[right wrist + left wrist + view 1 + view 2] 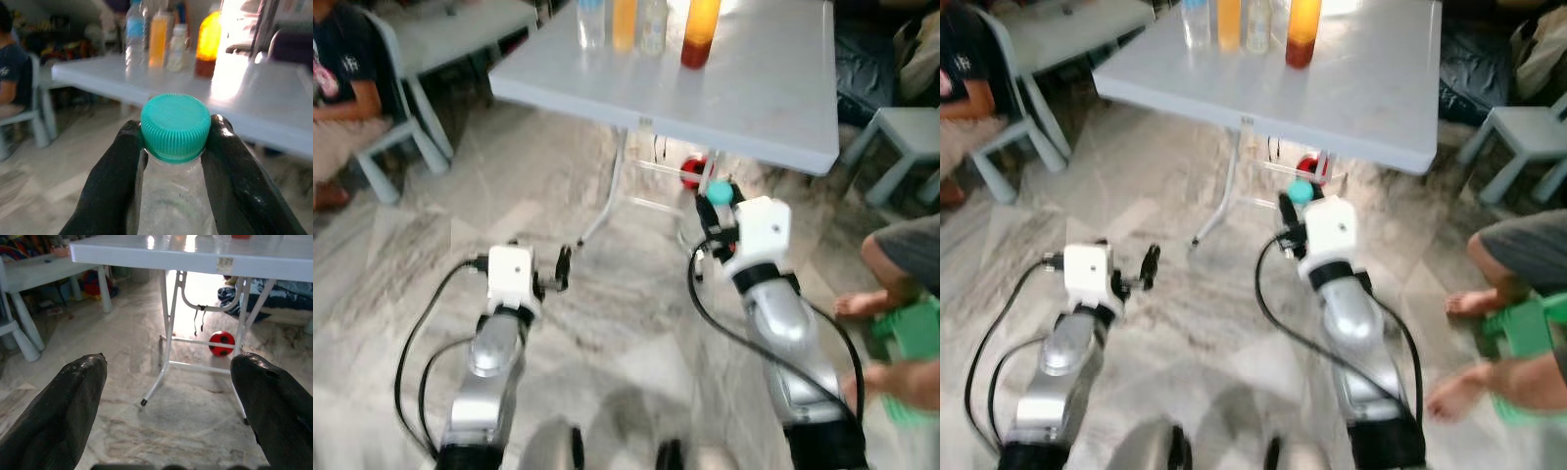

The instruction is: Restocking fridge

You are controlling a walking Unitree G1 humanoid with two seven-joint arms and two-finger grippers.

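My right gripper is shut on the neck of a clear bottle with a teal cap, held upright in front of the white folding table; the cap pokes up above the fingers. On the far part of the table stand a clear bottle, an orange one, a pale one and an amber-and-red one. My left gripper is held at about table-top height to the left, open and holding nothing, with its black fingers wide apart.
A red ball lies under the table by its white legs. A person sits on a pale chair at the left. At the right are another person's feet and a green object. Marble floor lies ahead.
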